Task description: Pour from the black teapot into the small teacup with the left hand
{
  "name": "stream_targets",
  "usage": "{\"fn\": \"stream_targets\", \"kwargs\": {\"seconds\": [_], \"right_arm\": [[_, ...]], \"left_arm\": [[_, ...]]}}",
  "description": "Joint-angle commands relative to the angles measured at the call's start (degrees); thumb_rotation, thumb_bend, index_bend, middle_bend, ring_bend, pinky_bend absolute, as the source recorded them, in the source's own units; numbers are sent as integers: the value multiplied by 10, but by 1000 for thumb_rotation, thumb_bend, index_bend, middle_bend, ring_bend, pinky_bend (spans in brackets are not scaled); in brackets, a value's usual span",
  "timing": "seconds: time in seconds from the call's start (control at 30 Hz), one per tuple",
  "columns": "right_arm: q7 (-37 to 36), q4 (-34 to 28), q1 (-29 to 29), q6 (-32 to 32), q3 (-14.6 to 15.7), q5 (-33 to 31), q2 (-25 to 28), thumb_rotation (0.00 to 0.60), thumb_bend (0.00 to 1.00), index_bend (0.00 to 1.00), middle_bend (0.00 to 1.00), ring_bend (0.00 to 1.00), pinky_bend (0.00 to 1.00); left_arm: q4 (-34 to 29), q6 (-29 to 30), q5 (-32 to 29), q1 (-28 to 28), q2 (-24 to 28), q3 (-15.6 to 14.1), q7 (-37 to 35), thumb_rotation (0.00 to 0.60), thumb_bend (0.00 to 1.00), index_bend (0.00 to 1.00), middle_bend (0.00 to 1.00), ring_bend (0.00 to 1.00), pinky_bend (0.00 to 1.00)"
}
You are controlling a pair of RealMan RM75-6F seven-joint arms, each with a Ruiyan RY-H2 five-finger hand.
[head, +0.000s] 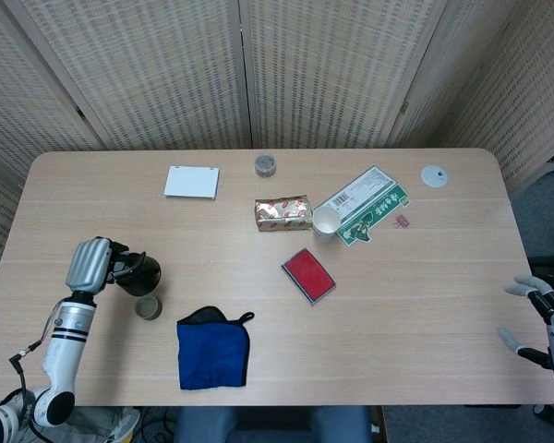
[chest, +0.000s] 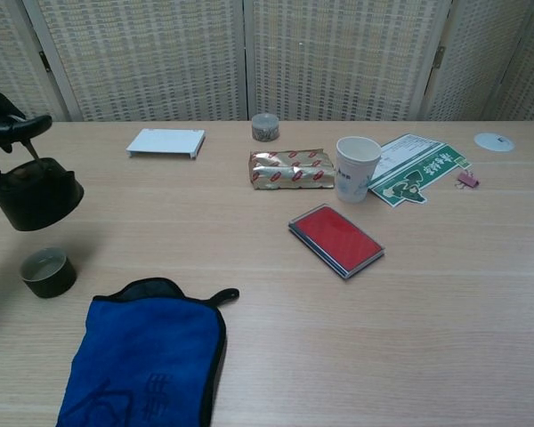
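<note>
While you read these lines, keep the pot steady.

Step in hand: your left hand (head: 90,264) has the black teapot (chest: 36,197) lifted off the table (head: 425,305), so I judge you are mid-task, either about to pour or just finished; liquid in the cup cannot be made out.

Left hand: fingers wrapped at the teapot's handle side in the head view; the chest view shows only dark fingertips above the pot, the rest out of frame.

Teapot: hanging just in front of that hand, tilted to one side.

Small teacup (chest: 47,271): standing on the table just below and slightly nearer you than the pot, not touching it.

Next move: if pouring remains, bring the spout over the cup's mouth and tilt slowly; the cup is small and low, so a fast tilt could overshoot onto the table or the cloth beside it.

Right hand (head: 547,323): fingers spread, holding nothing, at the table's far right edge, well apart from your working hand.

Count, task things: one teapot, one teacup.

Count, others: one blue cloth (chest: 147,360) near the cup; one red case (chest: 336,239), one paper cup (chest: 357,168), one foil packet (chest: 292,169), one green-and-white leaflet (chest: 416,168), one white box (chest: 165,142), one small tin (chest: 264,127), one white disc (chest: 494,141), all well away from the left hand.
</note>
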State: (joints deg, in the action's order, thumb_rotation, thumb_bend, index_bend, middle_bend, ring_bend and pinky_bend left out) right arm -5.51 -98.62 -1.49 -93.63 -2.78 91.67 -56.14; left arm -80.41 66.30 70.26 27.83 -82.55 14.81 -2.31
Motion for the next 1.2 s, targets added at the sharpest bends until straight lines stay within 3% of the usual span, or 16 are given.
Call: {"fn": "stream_targets", "kwargs": {"seconds": [0.03, 0.4, 0.63, 1.2], "right_arm": [[-2, 2, 0, 1, 0, -1, -1, 600, 143, 334, 262, 163, 220], [-11, 12, 2, 7, -2, -7, -5, 600, 143, 334, 262, 163, 220], [-11, 14, 3, 9, -2, -9, -5, 600, 143, 334, 262, 163, 220], [-10, 14, 4, 13, -2, -14, -6, 600, 144, 334, 262, 163, 220]], "left_arm": [[9, -10, -12, 9, -8, 6, 7, 232, 344, 1000, 1000, 966, 451], [74, -54, -49, 45, -43, 12, 45, 137, 341, 974, 1000, 916, 451], [125, -69, -43, 62, -69, 3, 49, 137, 341, 931, 995, 855, 424], [218, -80, -11, 85, -112, -20, 53, 143, 341, 916, 975, 833, 372]]}}
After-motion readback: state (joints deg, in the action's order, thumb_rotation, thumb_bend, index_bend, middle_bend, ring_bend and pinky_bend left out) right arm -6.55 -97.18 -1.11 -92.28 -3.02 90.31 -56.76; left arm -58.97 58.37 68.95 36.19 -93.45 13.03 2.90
